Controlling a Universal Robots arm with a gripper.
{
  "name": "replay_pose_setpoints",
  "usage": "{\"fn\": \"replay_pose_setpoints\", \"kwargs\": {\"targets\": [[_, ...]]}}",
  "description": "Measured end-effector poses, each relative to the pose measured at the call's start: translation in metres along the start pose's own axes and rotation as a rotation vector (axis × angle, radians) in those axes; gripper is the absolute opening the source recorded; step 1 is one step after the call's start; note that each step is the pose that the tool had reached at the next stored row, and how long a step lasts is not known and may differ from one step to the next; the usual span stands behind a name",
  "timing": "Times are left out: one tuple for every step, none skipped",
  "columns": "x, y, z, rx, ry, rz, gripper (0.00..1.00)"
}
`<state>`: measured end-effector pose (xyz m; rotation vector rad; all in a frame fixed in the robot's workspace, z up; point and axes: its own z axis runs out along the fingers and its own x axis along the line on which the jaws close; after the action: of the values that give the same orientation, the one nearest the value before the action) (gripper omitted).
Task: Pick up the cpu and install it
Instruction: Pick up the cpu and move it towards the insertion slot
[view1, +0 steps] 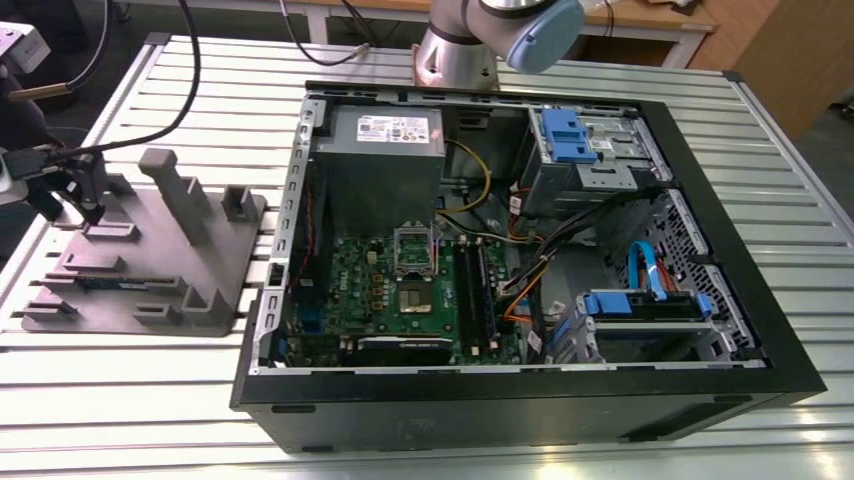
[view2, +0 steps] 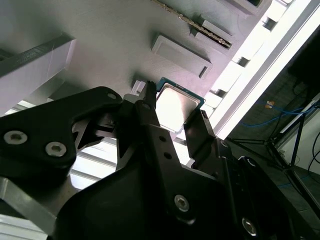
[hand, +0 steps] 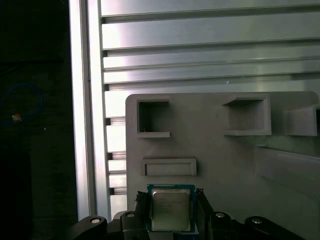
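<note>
Black two-finger pincer (view2: 175, 107) looks pinched shut on the small flat silver-topped cpu (hand: 171, 210) with a green rim, at the grey plastic tray (hand: 225, 165) edge. We worry such a thin edge grip lets it slip or tilt.

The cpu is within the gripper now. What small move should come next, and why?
Probably a short, straight lift: the cpu sits centred in the gripper over the grey tray, and raised tray blocks stand close, so a sideways move might knock it.
</note>
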<state>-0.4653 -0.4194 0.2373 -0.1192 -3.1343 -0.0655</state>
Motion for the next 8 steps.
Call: {"fn": "replay_pose_setpoints", "kwargs": {"targets": [[0.0000,0.0000,-0.0002,0.0000,0.0000,0.000,0.47],[0.0000,0.0000,-0.0004,0.0001,0.0001,0.000,0.47],[0.0000,0.0000,-0.0005,0.0001,0.0000,0.000,0.47],[0.0000,0.0000,-0.0007,0.0000,0.0000,0.000,0.47],[0.0000,0.0000,-0.0008,0.0000,0.0000,0.000,0.47],[0.0000,0.0000,-0.0008,0.0000,-0.0001,0.000,0.47],[0.0000,0.0000,-0.0008,0.0000,-0.0001,0.000,0.47],[0.0000,0.0000,-0.0008,0.0000,-0.0001,0.000,0.47]]}}
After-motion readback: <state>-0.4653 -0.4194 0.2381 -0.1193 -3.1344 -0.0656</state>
